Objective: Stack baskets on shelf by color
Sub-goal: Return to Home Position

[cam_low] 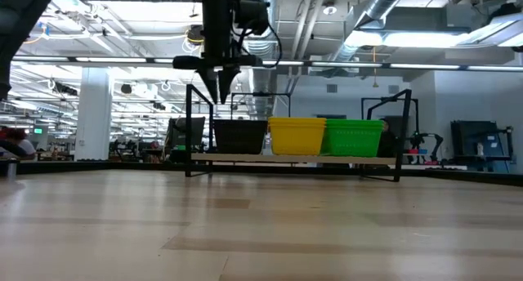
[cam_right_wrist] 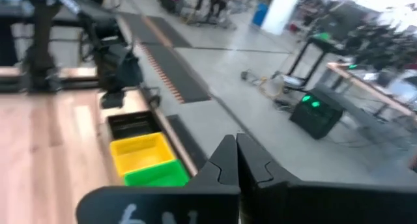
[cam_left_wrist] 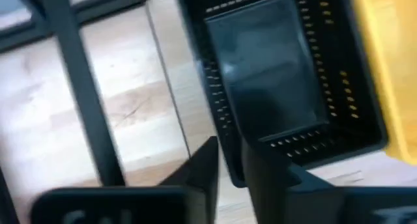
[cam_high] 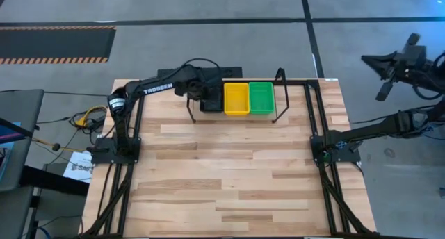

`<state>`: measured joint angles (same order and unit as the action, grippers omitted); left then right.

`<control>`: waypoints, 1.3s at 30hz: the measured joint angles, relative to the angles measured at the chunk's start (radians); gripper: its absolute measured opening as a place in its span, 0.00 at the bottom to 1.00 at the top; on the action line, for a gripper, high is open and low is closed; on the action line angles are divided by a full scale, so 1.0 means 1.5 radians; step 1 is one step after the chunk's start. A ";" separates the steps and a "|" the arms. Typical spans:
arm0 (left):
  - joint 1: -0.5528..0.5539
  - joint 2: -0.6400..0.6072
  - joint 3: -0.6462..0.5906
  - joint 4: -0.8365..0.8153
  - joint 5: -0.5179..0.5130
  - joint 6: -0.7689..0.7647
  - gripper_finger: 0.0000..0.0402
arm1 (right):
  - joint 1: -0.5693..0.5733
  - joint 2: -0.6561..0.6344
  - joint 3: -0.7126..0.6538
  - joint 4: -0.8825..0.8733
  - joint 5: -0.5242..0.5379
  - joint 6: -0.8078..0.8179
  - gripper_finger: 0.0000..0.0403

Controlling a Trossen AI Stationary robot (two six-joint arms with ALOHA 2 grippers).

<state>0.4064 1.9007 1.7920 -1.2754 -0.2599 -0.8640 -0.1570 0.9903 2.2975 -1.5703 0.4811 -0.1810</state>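
The left gripper (cam_low: 221,97) hangs just above the black perforated plastic basket (cam_low: 239,136) at the left end of the low light-wood plank shelf (cam_low: 294,159), jaws narrow, holding nothing. Yellow basket (cam_high: 236,99) sits mid-shelf, green basket (cam_high: 261,98) rightmost. The right gripper (cam_right_wrist: 236,160), pressed closed, moves beyond the table's right edge.

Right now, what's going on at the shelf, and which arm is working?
The left gripper hangs above the black basket at the shelf's left end, holding nothing, its fingers a little apart. Yellow basket and green basket sit beside it in a row. The right gripper is shut and moving beyond the table's right side.
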 joint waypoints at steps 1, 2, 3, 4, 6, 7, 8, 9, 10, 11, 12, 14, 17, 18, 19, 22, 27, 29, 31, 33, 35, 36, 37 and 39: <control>-0.009 0.000 0.000 0.004 -0.009 0.005 0.11 | 0.000 0.000 -0.014 0.000 -0.012 0.006 0.00; -0.017 0.000 0.000 0.007 -0.022 0.010 0.07 | 0.000 0.000 -0.031 0.000 -0.021 0.015 0.00; -0.026 -0.001 0.004 0.006 -0.035 0.012 0.04 | 0.000 0.001 -0.049 0.000 -0.026 0.026 0.00; -0.034 -0.002 0.008 0.007 -0.047 0.014 0.02 | 0.000 0.001 -0.071 0.000 -0.027 0.038 0.00; -0.048 -0.004 0.018 0.007 -0.070 0.015 0.02 | 0.000 0.001 -0.121 0.000 -0.027 0.064 0.00; -0.053 -0.004 0.024 0.006 -0.081 0.016 0.02 | 0.000 0.001 -0.147 -0.001 -0.027 0.077 0.00; -0.058 -0.004 0.031 0.006 -0.091 0.022 0.02 | 0.000 0.001 -0.175 0.000 -0.027 0.090 0.00; -0.062 -0.004 0.040 0.004 -0.099 0.031 0.01 | 0.000 0.001 -0.206 0.001 -0.028 0.102 0.00; -0.067 -0.004 0.053 0.001 -0.110 0.041 0.01 | 0.000 0.002 -0.238 0.005 -0.029 0.111 0.00; -0.071 -0.004 0.068 -0.003 -0.124 0.050 0.00 | 0.000 0.004 -0.271 0.012 -0.031 0.122 0.00; -0.076 -0.004 0.084 -0.007 -0.141 0.060 0.00 | 0.000 0.004 -0.306 0.026 -0.036 0.130 0.00; -0.085 -0.004 0.116 -0.024 -0.173 0.082 0.00 | 0.000 0.005 -0.378 0.062 -0.052 0.133 0.00; -0.100 -0.004 0.185 -0.067 -0.215 0.109 0.00 | -0.002 0.007 -0.476 0.140 -0.093 0.133 0.00; -0.105 -0.005 0.207 -0.085 -0.225 0.120 0.00 | -0.002 0.010 -0.505 0.172 -0.112 0.134 0.00; -0.112 -0.005 0.230 -0.106 -0.232 0.131 0.00 | -0.002 0.015 -0.531 0.207 -0.133 0.134 0.00; -0.142 -0.005 0.296 -0.178 -0.276 0.166 0.00 | -0.002 0.027 -0.605 0.320 -0.206 0.133 0.00; -0.205 -0.054 0.327 -0.197 -0.343 0.244 0.00 | -0.002 0.035 -0.641 0.443 -0.241 0.137 0.00; -0.232 -0.098 0.313 -0.194 -0.370 0.245 0.00 | -0.002 0.020 -0.640 0.475 -0.240 0.143 0.00; -0.258 -0.157 0.271 -0.199 -0.378 0.256 0.00 | -0.002 -0.012 -0.640 0.490 -0.235 0.144 0.00; -0.286 -0.226 0.206 -0.194 -0.395 0.233 0.00 | -0.002 -0.054 -0.639 0.508 -0.234 0.147 0.00; -0.319 -0.315 0.118 -0.197 -0.409 0.192 0.00 | 0.001 -0.102 -0.640 0.502 -0.232 0.155 0.00; -0.335 -0.363 0.066 -0.196 -0.415 0.159 0.00 | 0.006 -0.123 -0.640 0.506 -0.232 0.157 0.00; -0.354 -0.412 0.010 -0.198 -0.418 0.125 0.00 | 0.013 -0.146 -0.642 0.508 -0.231 0.160 0.00; -0.397 -0.504 -0.101 -0.183 -0.427 0.049 0.00 | 0.029 -0.191 -0.656 0.511 -0.230 0.161 0.00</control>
<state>-0.1884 1.1449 1.6404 -1.5492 -0.9002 -0.7910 -0.1132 0.7036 1.3139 -0.8043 0.1358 0.0605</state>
